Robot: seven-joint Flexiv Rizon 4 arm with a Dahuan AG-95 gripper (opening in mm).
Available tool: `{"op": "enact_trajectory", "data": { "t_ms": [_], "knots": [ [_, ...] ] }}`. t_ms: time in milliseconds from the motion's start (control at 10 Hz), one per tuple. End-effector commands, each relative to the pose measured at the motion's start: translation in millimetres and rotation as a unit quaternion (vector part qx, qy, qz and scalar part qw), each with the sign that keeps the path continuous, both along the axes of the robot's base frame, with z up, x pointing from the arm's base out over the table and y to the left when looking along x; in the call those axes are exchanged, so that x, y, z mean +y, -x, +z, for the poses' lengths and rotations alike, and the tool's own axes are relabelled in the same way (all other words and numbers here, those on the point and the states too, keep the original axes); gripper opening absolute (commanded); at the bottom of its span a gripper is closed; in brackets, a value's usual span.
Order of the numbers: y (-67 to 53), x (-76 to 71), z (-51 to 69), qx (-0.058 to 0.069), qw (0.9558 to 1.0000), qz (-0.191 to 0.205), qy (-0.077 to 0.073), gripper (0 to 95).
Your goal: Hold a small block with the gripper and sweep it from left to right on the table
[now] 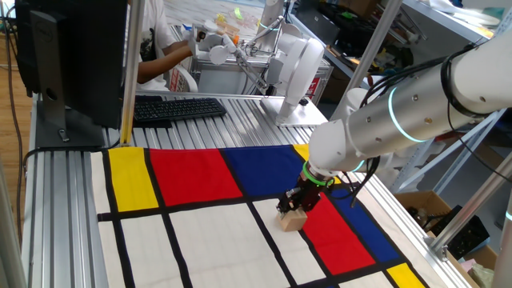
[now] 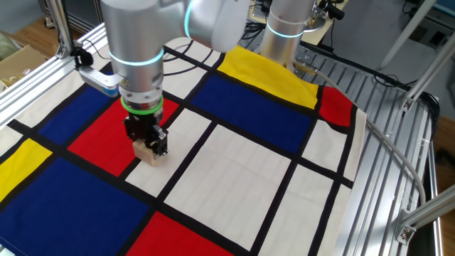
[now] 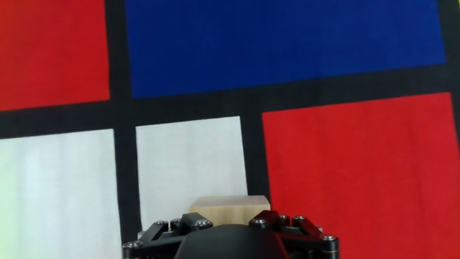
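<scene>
The small block (image 1: 293, 220) is a light-tan wooden cube resting on the table's cloth, where a white panel meets a red one. My gripper (image 1: 299, 205), black with a green ring above it, stands straight over the block with its fingers down both sides, shut on it. From the other fixed view the block (image 2: 147, 152) sits on the black line under the gripper (image 2: 148, 141). In the hand view only the block's (image 3: 228, 209) top edge shows above the gripper body (image 3: 230, 241). The table (image 1: 200, 232) carries red, blue, yellow and white rectangles.
A black keyboard (image 1: 176, 109) and a monitor (image 1: 72, 56) stand at the far edge behind the cloth. A second white robot base (image 1: 298, 68) is at the back. Aluminium rails (image 2: 387, 128) frame the table, with a cable lying along one side.
</scene>
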State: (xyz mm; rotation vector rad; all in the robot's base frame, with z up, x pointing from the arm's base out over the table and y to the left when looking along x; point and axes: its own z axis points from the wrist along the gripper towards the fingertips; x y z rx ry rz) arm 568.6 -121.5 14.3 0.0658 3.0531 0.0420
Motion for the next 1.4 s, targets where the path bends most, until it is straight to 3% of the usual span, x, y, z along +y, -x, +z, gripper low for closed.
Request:
{"op": "enact_trajectory", "data": {
  "t_ms": [100,1400],
  "knots": [
    [0.4,2.1,-0.8,-0.001,1.0000,0.001,-0.008,0.0],
    [2.9,13.8,0.5,-0.001,1.0000,-0.006,-0.007,0.0]
  ]
}}
